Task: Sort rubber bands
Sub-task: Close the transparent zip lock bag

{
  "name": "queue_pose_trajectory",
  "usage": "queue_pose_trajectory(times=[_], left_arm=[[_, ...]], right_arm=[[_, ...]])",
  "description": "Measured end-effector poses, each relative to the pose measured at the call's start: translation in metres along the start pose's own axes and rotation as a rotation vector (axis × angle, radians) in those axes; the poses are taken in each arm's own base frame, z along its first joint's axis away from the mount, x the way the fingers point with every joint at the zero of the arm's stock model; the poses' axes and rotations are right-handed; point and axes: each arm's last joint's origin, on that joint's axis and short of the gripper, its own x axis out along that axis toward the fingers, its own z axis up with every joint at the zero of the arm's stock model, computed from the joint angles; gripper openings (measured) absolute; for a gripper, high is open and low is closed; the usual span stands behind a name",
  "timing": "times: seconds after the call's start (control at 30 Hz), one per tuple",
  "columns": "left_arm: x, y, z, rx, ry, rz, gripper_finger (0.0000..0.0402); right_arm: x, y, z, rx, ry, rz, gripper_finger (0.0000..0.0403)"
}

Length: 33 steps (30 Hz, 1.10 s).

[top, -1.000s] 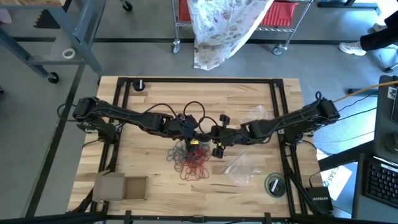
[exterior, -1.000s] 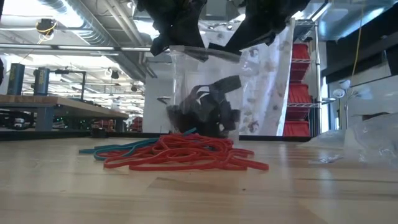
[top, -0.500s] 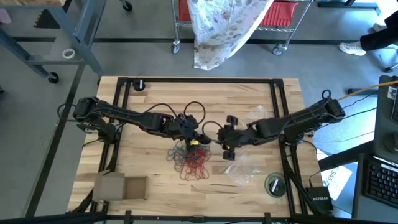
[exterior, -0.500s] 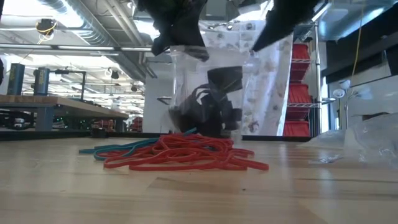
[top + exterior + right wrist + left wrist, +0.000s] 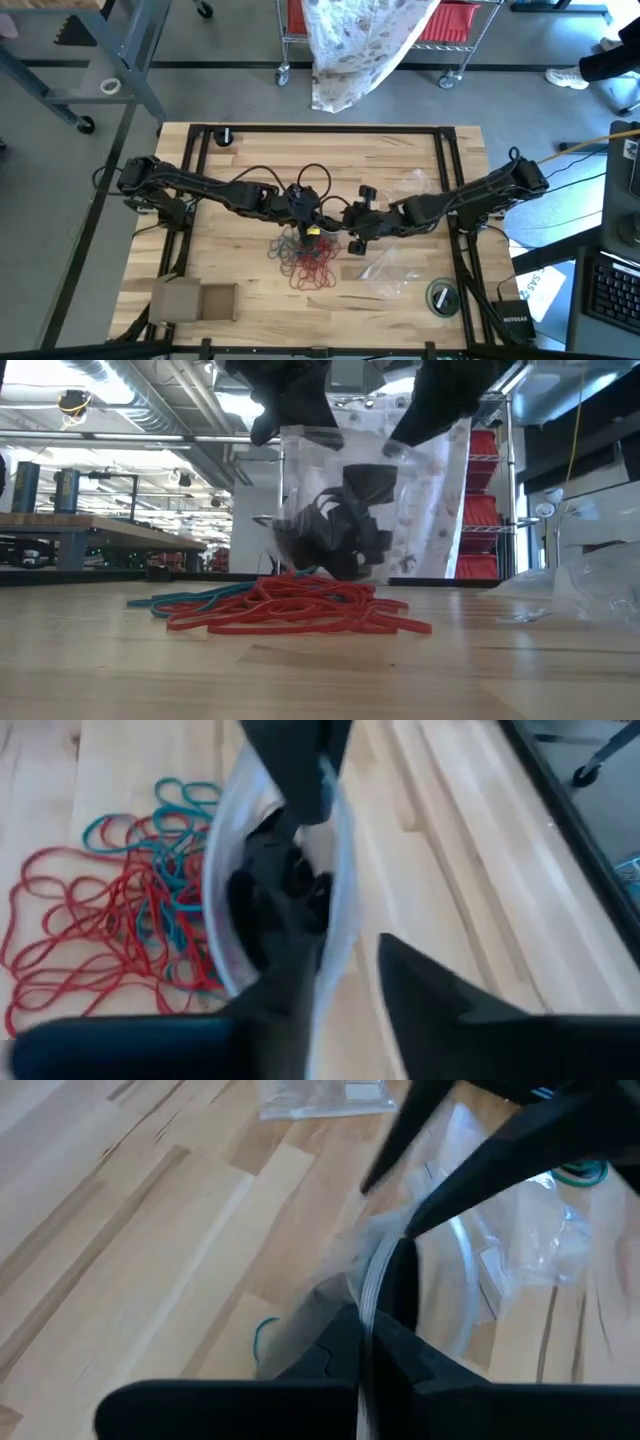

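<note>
Right gripper [image 5: 352, 233] is back at the bag [image 5: 335, 500], fingers partly open around its rim; left gripper [image 5: 303, 203] stays pinched on it, black bands [image 5: 335, 535] inside.

The light wooden bench [image 5: 250, 150] carries a loose heap of red and teal rubber bands [image 5: 310, 262] near its middle, clear plastic bags [image 5: 390, 270] beside them, and a small open cardboard box [image 5: 195, 300] at one corner.

The table [image 5: 250, 150] is evenly lit from overhead, with only soft, short shadows cast on the wood. Bright ceiling fixtures are seen glaring in the low view, while both wrist views are smeared by blur.
</note>
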Motion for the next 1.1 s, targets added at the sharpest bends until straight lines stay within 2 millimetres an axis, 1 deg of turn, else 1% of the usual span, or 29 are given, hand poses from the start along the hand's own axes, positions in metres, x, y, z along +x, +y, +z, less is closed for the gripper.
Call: queue_pose_trajectory(times=[0.07, 0.1, 0.13, 0.27, 0.33, 0.47, 0.6, 0.67, 0.7, 0.8, 0.87, 0.97, 1.03, 1.1], left_arm=[[0.000, 0.000, 0.000, 0.013, 0.000, 0.000, 0.0000], [0.000, 0.000, 0.000, 0.027, 0.001, 0.000, 0.0000], [0.000, 0.000, 0.000, 0.034, 0.003, 0.001, 0.0000], [-0.001, 0.000, 0.001, 0.108, 0.008, 0.000, 0.0002], [-0.005, -0.001, 0.004, 0.156, 0.008, -0.001, 0.0011], [-0.024, -0.005, 0.015, 0.225, -0.015, -0.017, 0.0041], [-0.040, -0.011, 0.014, 0.267, -0.018, -0.043, 0.0064], [-0.046, -0.013, 0.006, 0.312, 0.021, -0.042, 0.0068], [-0.046, -0.014, 0.000, 0.327, 0.040, -0.044, 0.0069], [-0.035, -0.020, -0.024, 0.370, 0.082, -0.055, 0.0070], [-0.027, -0.024, -0.038, 0.382, 0.064, -0.073, 0.0070], [-0.021, -0.028, -0.053, 0.406, 0.028, -0.084, 0.0070], [-0.018, -0.029, -0.061, 0.414, -0.002, -0.070, 0.0070], [-0.017, -0.029, -0.064, 0.417, -0.036, -0.030, 0.0070]], right_arm=[[0.004, 0.002, -0.002, -0.015, 0.020, -0.002, 0.0034], [0.004, 0.002, -0.003, -0.021, 0.028, -0.002, 0.0018], [0.004, 0.002, -0.004, -0.033, 0.041, -0.003, 0.0011], [0.003, 0.000, -0.008, -0.053, 0.081, -0.010, 0.0005], [0.000, -0.001, -0.010, -0.059, 0.096, -0.006, 0.0003], [-0.001, -0.001, -0.014, -0.058, 0.147, 0.039, 0.0001], [0.000, -0.001, -0.018, -0.046, 0.166, 0.063, 0.0001], [0.001, -0.001, -0.021, -0.039, 0.183, 0.063, 0.0001], [0.001, -0.001, -0.021, -0.033, 0.180, 0.067, 0.0001], [0.001, 0.000, -0.022, -0.019, 0.187, 0.073, 0.0001], [0.001, 0.000, -0.022, -0.017, 0.183, 0.073, 0.0000], [0.001, 0.000, -0.022, -0.016, 0.183, 0.073, 0.0000], [0.001, 0.000, -0.022, -0.016, 0.183, 0.073, 0.0000], [0.001, 0.000, -0.022, -0.015, 0.182, 0.072, 0.0000]])
